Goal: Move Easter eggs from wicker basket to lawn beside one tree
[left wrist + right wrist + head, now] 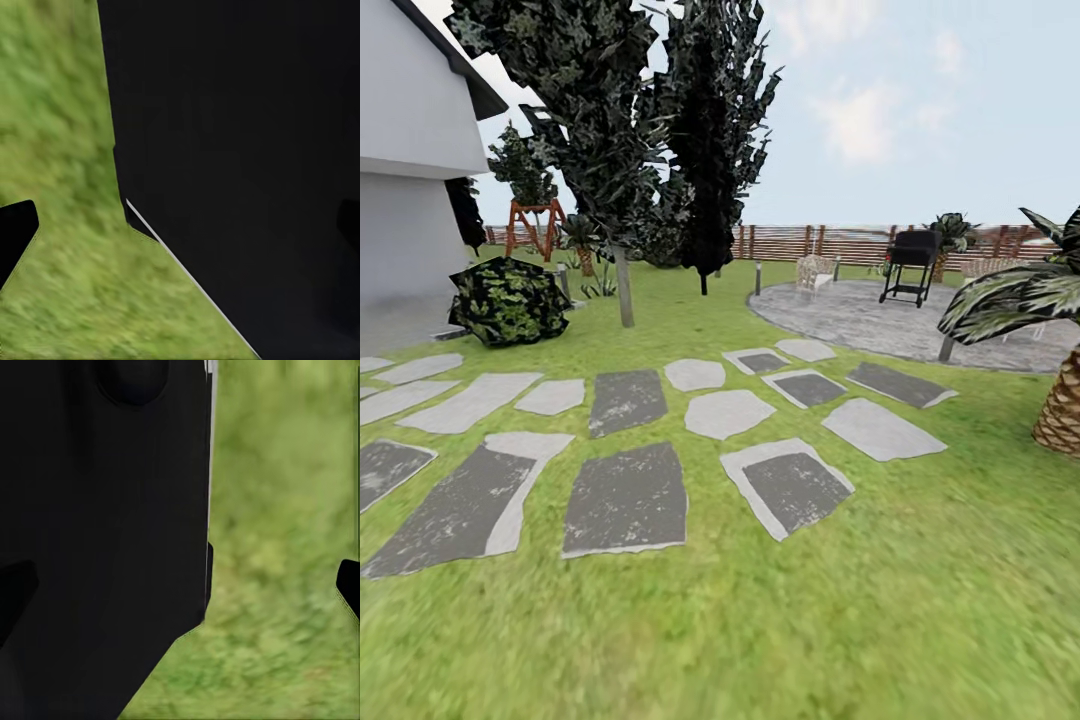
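Mottled green lawn [760,620] spreads around grey stepping stones [625,498] toward a thin pale-trunked tree [624,285]; end effector spread indeterminable.

Stepping stones [625,495] cross the lawn [760,620]; tree [623,285] behind, patio [860,320] perhaps farther right.

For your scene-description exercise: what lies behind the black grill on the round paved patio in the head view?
Behind the grill runs the brown slatted fence, with a small palm in front of it and pale sky above. The fence stretch directly behind the grill's body is covered, so nothing there can be read.
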